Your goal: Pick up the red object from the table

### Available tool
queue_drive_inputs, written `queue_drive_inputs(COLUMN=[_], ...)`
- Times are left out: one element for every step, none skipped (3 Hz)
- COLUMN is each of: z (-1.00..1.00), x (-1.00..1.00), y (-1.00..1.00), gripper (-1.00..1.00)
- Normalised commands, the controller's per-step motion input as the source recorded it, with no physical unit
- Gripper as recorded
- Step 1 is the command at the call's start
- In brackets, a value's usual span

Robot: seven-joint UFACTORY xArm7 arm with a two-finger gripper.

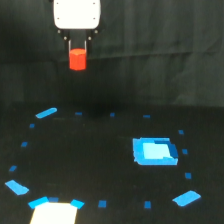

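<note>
The gripper (pixel 77 54) is clamped on the red object (pixel 77 59), held well above the table (pixel 100 165); both hang up and to the exterior view's left of the big blue patch (pixel 154 151).

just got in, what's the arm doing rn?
The gripper holds the red object between its fingers, lifted well clear of the table. Going by that, the pick looks done. The black table carries only blue tape marks and a few larger blue patches, the biggest on the exterior view's right. A bright white patch sits at the bottom edge; what it is cannot be told.
</note>
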Motion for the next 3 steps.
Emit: queue_drive_inputs(z=[-0.04,-0.01,-0.41], x=[-0.28,0.14,-0.15], y=[-0.09,-0.12,-0.21], gripper=[-1.00,-1.00,-1.00])
